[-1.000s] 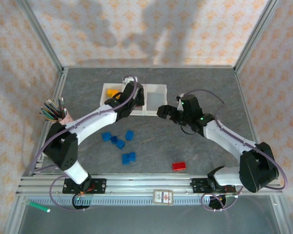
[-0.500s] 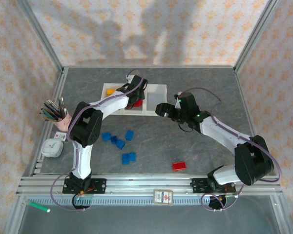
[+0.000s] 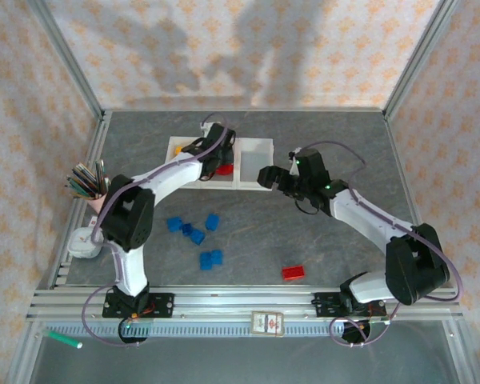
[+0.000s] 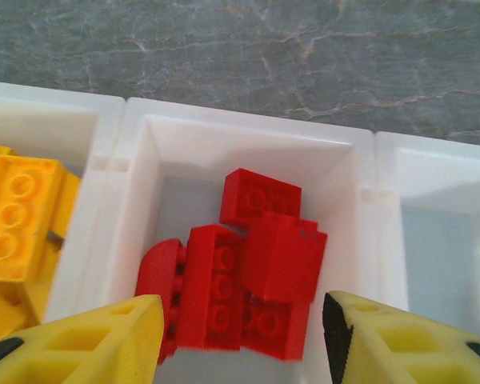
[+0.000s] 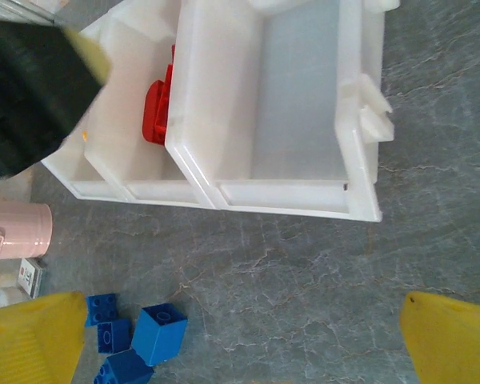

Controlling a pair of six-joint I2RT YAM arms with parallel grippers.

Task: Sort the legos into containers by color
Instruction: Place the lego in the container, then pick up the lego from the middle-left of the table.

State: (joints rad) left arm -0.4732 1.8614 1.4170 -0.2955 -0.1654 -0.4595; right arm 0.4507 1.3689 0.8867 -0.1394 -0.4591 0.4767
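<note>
The containers [image 3: 256, 143] stand as a white row at the table's back. My left gripper [image 4: 240, 352] hangs open over the middle compartment [image 4: 240, 122], and under its spread yellow fingers [image 4: 80, 344] lies a pile of red legos [image 4: 224, 280]. Yellow legos [image 4: 16, 216] lie in the left compartment. The right compartment [image 4: 440, 256] holds nothing. In the top view the left gripper [image 3: 222, 158] is above the red legos [image 3: 225, 170]. My right gripper [image 3: 266, 177] is open just in front of the right compartment, nothing in it. Blue legos [image 3: 197, 235] and one red lego [image 3: 293, 272] lie on the table.
A pink cup of pencils [image 3: 90, 189] stands at the left edge, a small white object [image 3: 83, 245] in front of it. In the right wrist view, blue legos [image 5: 136, 344] lie at lower left and the containers' front wall [image 5: 280, 196] runs across the middle.
My left gripper has shifted a little over the middle compartment and its jaws have parted. Red legos now show in that compartment. The left elbow has swung in. The right arm barely moved.
</note>
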